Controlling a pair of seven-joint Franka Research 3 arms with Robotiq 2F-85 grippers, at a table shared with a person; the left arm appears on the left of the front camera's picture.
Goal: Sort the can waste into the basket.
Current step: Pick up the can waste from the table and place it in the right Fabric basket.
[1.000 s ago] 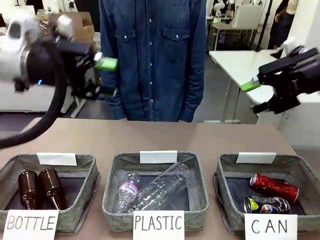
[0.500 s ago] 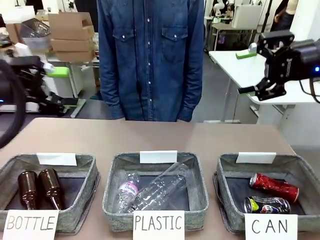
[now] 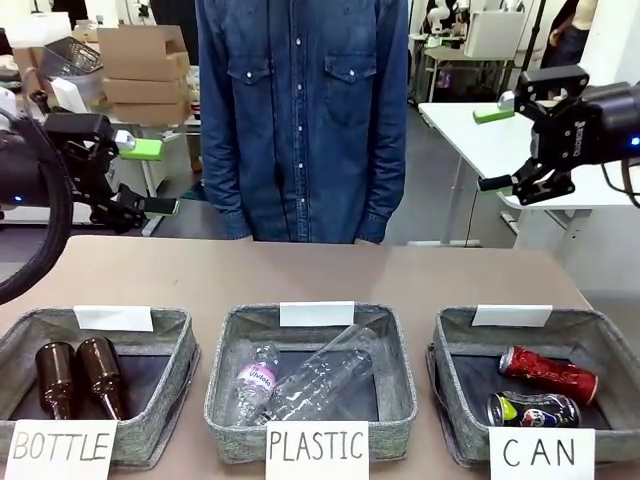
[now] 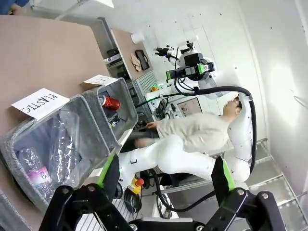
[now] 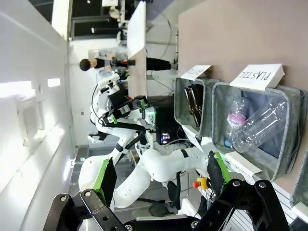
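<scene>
Front view, going left to right: the left hand (image 3: 146, 178) hangs at nine o'clock above the surface (image 3: 300, 275), fingers spread wide and holding nothing. Below it, at seven o'clock, the BOTTLE basket (image 3: 178, 345) holds two brown bottles (image 3: 80, 375); the PLASTIC basket (image 3: 395, 350) at six o'clock holds clear bottles (image 3: 305, 385). A person (image 3: 300, 120) in a denim shirt stands at twelve o'clock behind the surface. The right hand (image 3: 495, 148) hangs at three o'clock, likewise wide and empty. At five o'clock the CAN basket (image 3: 445, 345) already holds both pieces of can waste, the red can (image 3: 548, 373) lying behind the dark can (image 3: 532, 409), so the sorting looks complete. In the left wrist view the left hand (image 4: 165, 175) shows the same wide gap, as does the right hand (image 5: 161, 180) in its own view. The main risk from here, I judge, is a needless further reach: an arm dipping back toward the baskets could snag a soft fabric wall and tip it, or swing close to the person.
</scene>
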